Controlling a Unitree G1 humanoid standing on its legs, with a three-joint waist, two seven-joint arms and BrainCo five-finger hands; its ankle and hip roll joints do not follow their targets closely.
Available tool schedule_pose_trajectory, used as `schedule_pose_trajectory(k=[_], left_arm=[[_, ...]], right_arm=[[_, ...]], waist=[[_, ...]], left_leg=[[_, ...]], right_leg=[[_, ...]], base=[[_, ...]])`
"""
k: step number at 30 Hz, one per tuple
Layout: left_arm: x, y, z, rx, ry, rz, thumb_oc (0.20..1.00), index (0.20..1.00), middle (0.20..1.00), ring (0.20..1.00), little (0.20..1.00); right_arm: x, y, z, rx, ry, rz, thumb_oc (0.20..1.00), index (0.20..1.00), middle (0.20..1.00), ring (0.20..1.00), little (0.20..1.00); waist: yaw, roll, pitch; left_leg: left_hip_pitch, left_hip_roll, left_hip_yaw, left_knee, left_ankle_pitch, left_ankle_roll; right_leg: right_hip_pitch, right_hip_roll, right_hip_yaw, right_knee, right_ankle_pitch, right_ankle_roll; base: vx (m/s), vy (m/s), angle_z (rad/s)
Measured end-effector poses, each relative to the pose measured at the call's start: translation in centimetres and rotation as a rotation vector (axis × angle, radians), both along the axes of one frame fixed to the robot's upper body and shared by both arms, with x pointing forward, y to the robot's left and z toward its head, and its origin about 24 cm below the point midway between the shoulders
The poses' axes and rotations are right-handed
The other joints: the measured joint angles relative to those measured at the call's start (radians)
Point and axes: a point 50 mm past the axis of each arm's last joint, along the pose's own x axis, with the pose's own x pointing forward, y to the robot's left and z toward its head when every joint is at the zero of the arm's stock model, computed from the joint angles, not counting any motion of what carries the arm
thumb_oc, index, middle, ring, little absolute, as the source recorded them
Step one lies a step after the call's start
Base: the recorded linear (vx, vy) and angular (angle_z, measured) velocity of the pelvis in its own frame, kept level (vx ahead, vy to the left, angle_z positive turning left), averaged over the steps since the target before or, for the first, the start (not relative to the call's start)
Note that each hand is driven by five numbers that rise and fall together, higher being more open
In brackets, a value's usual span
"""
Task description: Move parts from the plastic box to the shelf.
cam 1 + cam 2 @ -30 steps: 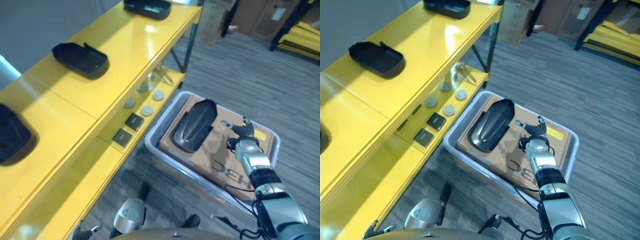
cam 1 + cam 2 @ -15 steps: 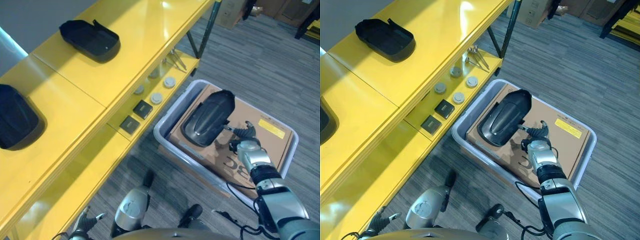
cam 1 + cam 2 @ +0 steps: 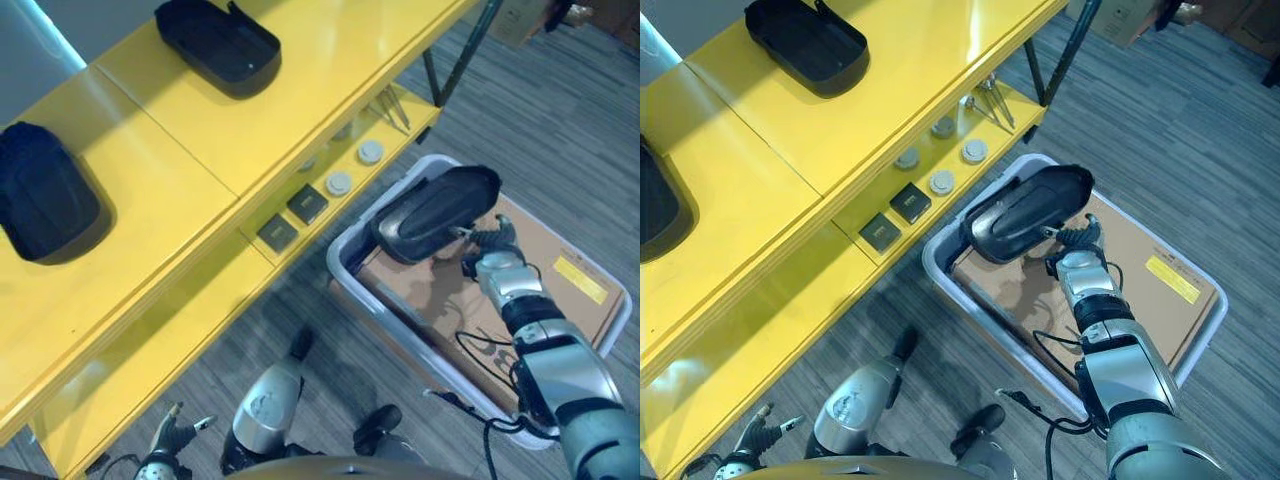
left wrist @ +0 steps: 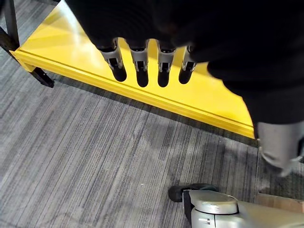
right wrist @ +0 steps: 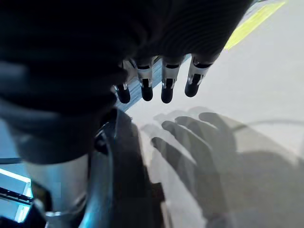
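A black shell-shaped part [image 3: 435,212] rests tilted in the grey plastic box [image 3: 345,285], one end over the box's rim, its shadow on the cardboard [image 3: 545,265] inside. My right hand [image 3: 492,252] is at the part's near edge and touches it on the thumb side. In the right wrist view the fingers [image 5: 166,88] point down over the cardboard, with the part's dark edge [image 5: 121,180] beside the thumb. Two more black parts [image 3: 218,45] [image 3: 45,205] lie on the yellow shelf top [image 3: 300,110]. My left hand [image 3: 175,437] hangs low with relaxed fingers [image 4: 142,71].
The lower shelf level [image 3: 200,330] holds round grey discs [image 3: 340,183], two small black squares [image 3: 307,203] and thin metal tools [image 3: 395,110]. A dark shelf post [image 3: 465,45] stands behind the box. Grey carpet [image 4: 95,142] surrounds the box.
The camera has swung, shifting the whole scene. The black part now overlaps the box's rim toward the shelf.
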Motion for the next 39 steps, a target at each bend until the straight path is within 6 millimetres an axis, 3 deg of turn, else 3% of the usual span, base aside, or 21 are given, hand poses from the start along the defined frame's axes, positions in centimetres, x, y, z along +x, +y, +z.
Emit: schedule_pose_trajectory(k=[11,28,39], left_arm=[[0.5,-0.1,0.3,-0.014,-0.040,-0.006,1.000,1.000,1.000,1.000,1.000],[0.6,-0.1,0.4,-0.011,-0.043,-0.011,1.000,1.000,1.000,1.000,1.000],[0.5,-0.6,0.2,-0.026,-0.040,-0.021,1.000,1.000,1.000,1.000,1.000]], right_arm=[[0.2,0.0,0.5,0.005,-0.007,-0.009,1.000,1.000,1.000,1.000,1.000],[-0.9,-0.6,-1.4,0.016,0.071,-0.045,1.000,1.000,1.000,1.000,1.000],[-0.5,-0.3,-0.9,0.031,0.052,-0.039,1.000,1.000,1.000,1.000,1.000]], waist=[[-0.004,0.001,0.000],[-0.020,0.004,-0.001],[-0.004,0.041,0.002]], left_leg=[[0.002,0.002,-0.020,0.015,-0.002,-0.003],[0.013,0.002,-0.017,0.017,-0.004,-0.002],[-0.016,-0.002,-0.023,0.032,-0.004,-0.002]], right_leg=[[0.015,0.002,-0.001,0.007,-0.007,0.003],[0.017,-0.001,0.009,0.023,-0.013,0.003],[-0.019,-0.013,0.010,0.065,-0.034,0.002]], base=[[0.02,-0.007,0.04],[0.01,0.009,-0.01],[0.00,0.016,0.02]])
